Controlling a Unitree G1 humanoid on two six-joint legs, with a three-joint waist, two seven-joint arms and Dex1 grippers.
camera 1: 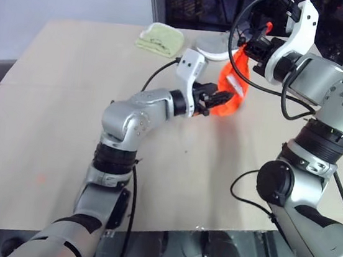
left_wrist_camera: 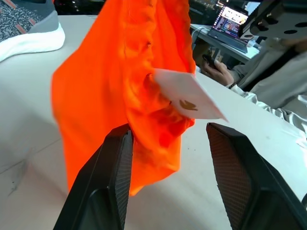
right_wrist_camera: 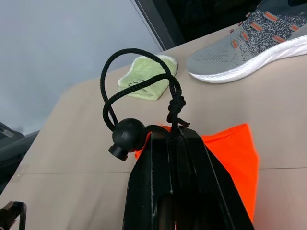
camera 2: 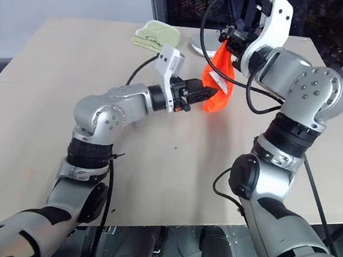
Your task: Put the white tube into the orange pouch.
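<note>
The orange pouch (camera 1: 235, 80) hangs in the air above the far part of the desk (camera 1: 53, 120), held up by its top. The right gripper (right_wrist_camera: 169, 139) has its fingers clenched on the black cord (right_wrist_camera: 136, 91) at the pouch's neck, a round toggle (right_wrist_camera: 127, 135) beside them. The left gripper (left_wrist_camera: 168, 158) sits level at the pouch's lower end, fingers apart, one finger (left_wrist_camera: 112, 177) touching the fabric. A flat white tag pokes out of the orange folds. A light-green cloth (camera 1: 162, 39) and a grey shoe (right_wrist_camera: 249, 40) lie at the far edge.
</note>
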